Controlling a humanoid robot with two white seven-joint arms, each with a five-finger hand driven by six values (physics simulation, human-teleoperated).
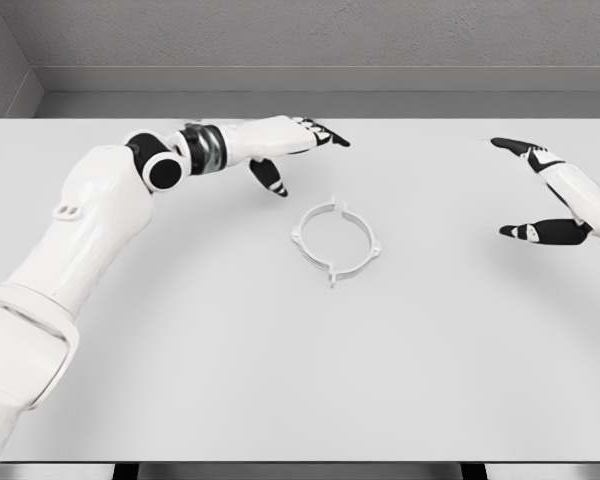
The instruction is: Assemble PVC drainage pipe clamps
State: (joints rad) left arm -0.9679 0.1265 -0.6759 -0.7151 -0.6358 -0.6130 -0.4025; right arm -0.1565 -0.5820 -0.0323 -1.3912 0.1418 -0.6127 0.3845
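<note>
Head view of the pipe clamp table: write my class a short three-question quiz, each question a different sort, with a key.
1. True or false: the left hand grips the pipe clamp.
2. Where does the clamp lie? A) between the two hands B) at the table's near edge C) under the right hand
3. Fill in: both hands have their fingers ____.

Key: 1 false, it hovers apart from the clamp with nothing in it. 2 A. 3 open.
</note>
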